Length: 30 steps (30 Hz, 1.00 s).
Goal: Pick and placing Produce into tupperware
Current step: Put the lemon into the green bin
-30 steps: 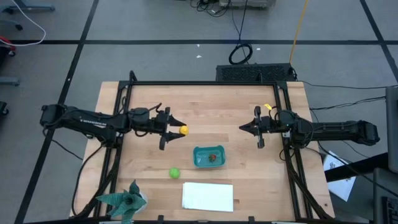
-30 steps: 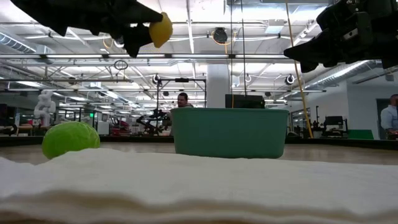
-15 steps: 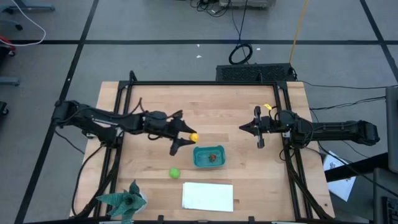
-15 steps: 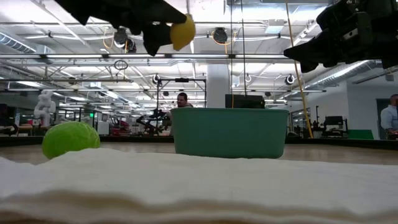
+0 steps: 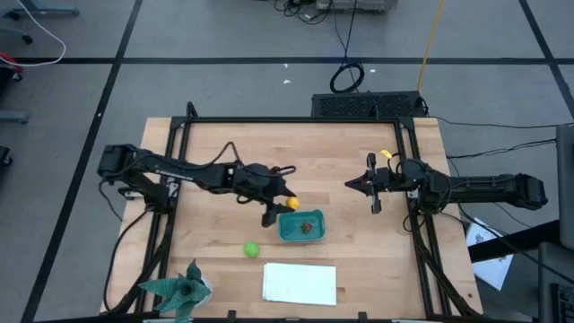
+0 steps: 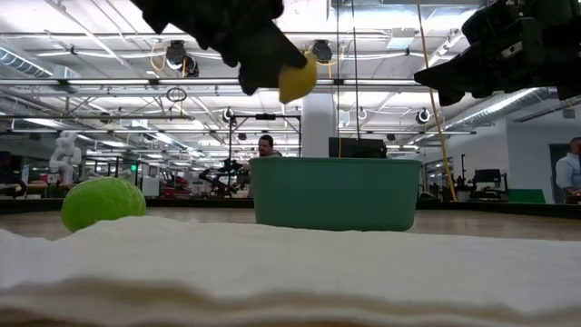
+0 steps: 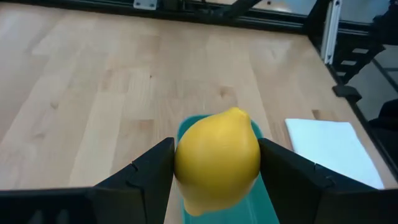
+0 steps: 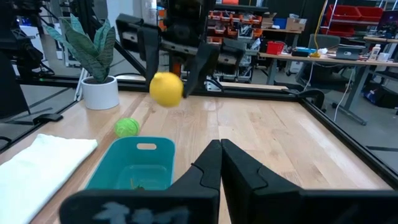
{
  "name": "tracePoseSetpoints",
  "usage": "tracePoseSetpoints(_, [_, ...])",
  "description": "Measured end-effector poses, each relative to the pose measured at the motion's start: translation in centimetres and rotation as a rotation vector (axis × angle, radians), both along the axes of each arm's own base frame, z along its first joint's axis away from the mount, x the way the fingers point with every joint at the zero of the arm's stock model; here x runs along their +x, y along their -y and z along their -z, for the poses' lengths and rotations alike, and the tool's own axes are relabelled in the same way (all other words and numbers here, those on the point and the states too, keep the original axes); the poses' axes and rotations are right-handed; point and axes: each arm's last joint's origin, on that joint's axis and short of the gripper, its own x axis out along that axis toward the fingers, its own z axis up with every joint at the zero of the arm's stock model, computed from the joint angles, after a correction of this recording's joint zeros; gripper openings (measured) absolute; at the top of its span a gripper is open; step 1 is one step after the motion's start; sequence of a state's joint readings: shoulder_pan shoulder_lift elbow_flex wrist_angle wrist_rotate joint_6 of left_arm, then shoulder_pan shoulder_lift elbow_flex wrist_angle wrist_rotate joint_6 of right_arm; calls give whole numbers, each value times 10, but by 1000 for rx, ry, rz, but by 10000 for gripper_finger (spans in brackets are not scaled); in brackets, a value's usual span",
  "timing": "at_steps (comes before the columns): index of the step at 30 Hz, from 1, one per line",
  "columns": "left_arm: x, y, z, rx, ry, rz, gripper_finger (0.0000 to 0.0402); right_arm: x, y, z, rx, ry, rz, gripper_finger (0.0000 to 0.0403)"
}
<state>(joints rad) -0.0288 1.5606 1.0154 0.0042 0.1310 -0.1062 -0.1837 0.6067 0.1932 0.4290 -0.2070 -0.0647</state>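
My left gripper [image 5: 285, 205] is shut on the yellow lemon [image 5: 291, 204], carried in the air at the teal tub's [image 5: 301, 226] left far corner; the lemon also shows in the low view [image 6: 297, 81], left wrist view [image 7: 217, 159] and right wrist view [image 8: 166, 88]. The tub stands on the table and holds a small reddish fruit [image 5: 308, 227]. The round green fruit [image 5: 252, 249] lies on the wood left of the tub. My right gripper [image 5: 352, 186] waits shut above the table's right side, holding nothing. My left gripper pinches the lemon's middle [image 7: 186, 163] between its two fingers [image 7: 149, 167], one on each side. The fingers reach from the table's left, slanting down. The lemon is lifted clear, above the tub's left rim [image 6: 257, 168], its pointed tip [image 7: 237, 112] facing away from the wrist.
A white folded cloth [image 5: 300, 283] lies near the table's near edge, below the tub. A teal spiky leafy plant [image 5: 179, 290] sits at the near left corner. A black frame [image 5: 296, 120] borders the table. People stand far back in the room.
My left arm has carried the lemon toward the table's right and near edge, from left of centre to the tub's left far corner, and lowered it somewhat. The gripper stayed shut on it.
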Motion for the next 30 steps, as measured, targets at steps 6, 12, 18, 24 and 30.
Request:
tracePoseSetpoints(6, [18, 1, 11, -14, -60, 27, 218, 0, 0, 0, 0, 1, 0, 0])
tracePoseSetpoints(12, [33, 3, 19, -27, -135, 38, 218, 0, 0, 0, 0, 0, 0, 0])
tracePoseSetpoints(18, [40, 6, 32, -31, -211, 52, 218, 0, 0, 0, -1, 0, 0, 0])
tracePoseSetpoints(24, [43, 6, 44, -50, -251, 41, 218, 0, 0, 0, -1, -1, 0, 0])
tracePoseSetpoints(30, [43, 15, 47, -54, -262, 58, 218, 0, 0, 0, -3, 0, 0, 0])
